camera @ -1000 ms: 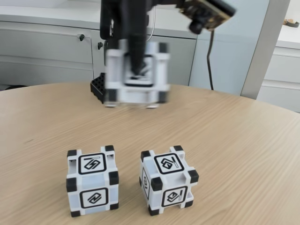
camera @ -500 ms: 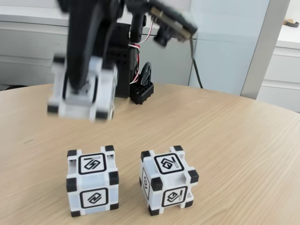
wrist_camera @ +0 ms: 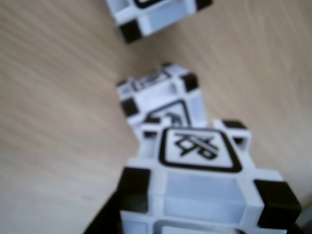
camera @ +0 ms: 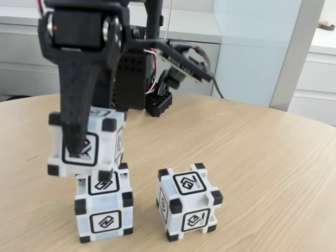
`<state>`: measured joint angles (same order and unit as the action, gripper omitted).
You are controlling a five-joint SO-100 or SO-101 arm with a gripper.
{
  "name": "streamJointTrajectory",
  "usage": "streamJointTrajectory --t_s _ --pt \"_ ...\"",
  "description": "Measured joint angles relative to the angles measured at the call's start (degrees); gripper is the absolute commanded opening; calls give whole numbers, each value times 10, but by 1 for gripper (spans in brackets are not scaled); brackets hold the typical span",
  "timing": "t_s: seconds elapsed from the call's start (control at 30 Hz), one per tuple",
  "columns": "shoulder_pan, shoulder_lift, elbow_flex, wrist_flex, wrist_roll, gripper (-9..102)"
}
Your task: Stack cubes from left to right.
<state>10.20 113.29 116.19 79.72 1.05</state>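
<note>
Gripper (camera: pixel 79 149) pinching a cube above the left-hand cube, fixed view.

The held cube (camera: pixel 86 144) is white-grey with black corner blocks and a black-framed symbol on each face; it hangs tilted, its lower edge just over the left cube (camera: pixel 103 209) on the wooden table (camera: pixel 262 157). A third cube (camera: pixel 188 202) stands at 3 o'clock from that one, slightly apart. The wrist view shows the held cube (wrist_camera: pixel 200 190) with another (wrist_camera: pixel 161 100) at 11 o'clock.
</note>
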Motion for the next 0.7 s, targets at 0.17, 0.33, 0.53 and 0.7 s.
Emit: streamJointTrajectory --t_s 0.17,0.33,0.53,0.7 --pt "0 -34 -1 0 -1 0" --pt "3 -59 -12 1 4 0" --pt "-13 -64 -17 2 15 22" --pt "-13 -69 -17 -1 4 30"
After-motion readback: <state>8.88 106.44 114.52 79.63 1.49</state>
